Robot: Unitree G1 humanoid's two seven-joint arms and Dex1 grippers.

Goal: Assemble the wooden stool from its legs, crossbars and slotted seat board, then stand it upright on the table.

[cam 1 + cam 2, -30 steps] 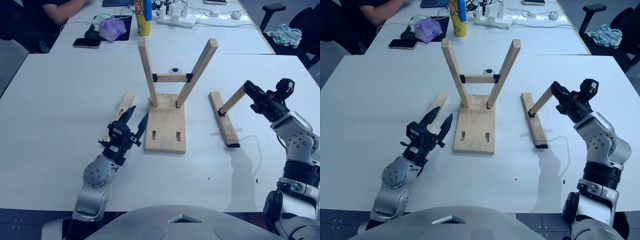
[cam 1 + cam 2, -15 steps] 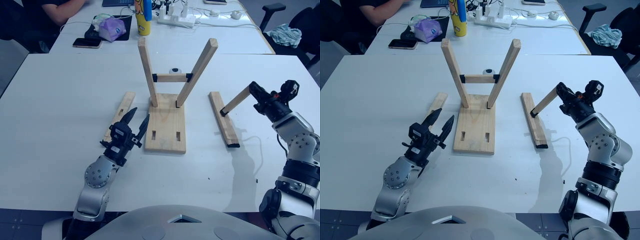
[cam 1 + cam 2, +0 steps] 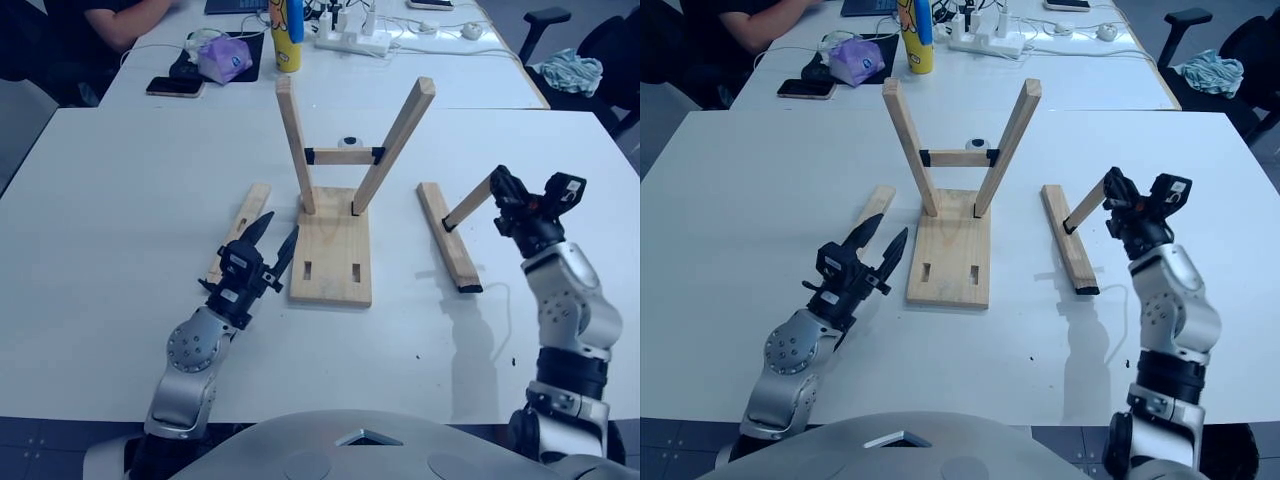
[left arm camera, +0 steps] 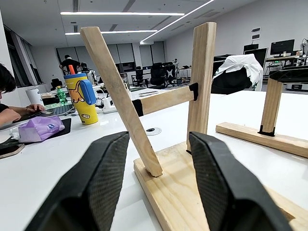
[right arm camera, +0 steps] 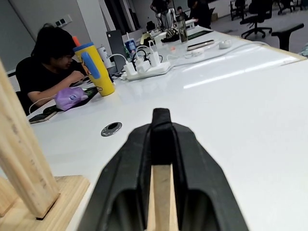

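Observation:
The slotted seat board [image 3: 330, 262] lies flat mid-table. Two legs [image 3: 295, 140] stand slanting up from its far end, joined by a crossbar [image 3: 343, 156]. A third leg [image 3: 238, 228] lies flat to the board's left. A fourth leg [image 3: 447, 238] lies to its right, with a short crossbar [image 3: 468, 203] rising from it. My right gripper [image 3: 503, 192] is shut on that crossbar's upper end; the bar [image 5: 161, 192] sits between the fingers. My left gripper [image 3: 278, 227] is open just left of the board, its fingers [image 4: 96, 183] framing the standing legs.
A thin cable's shadow runs across the table near the right leg. A small round grommet [image 3: 348, 141] sits behind the stool. The far table holds a yellow bottle [image 3: 287, 30], a power strip [image 3: 352, 40], a phone [image 3: 175, 86] and a purple pouch [image 3: 224, 58].
My right forearm has swung inward beneath the gripper, which shifted slightly left while still holding the crossbar. The lying leg barely moved. The left arm has stayed put.

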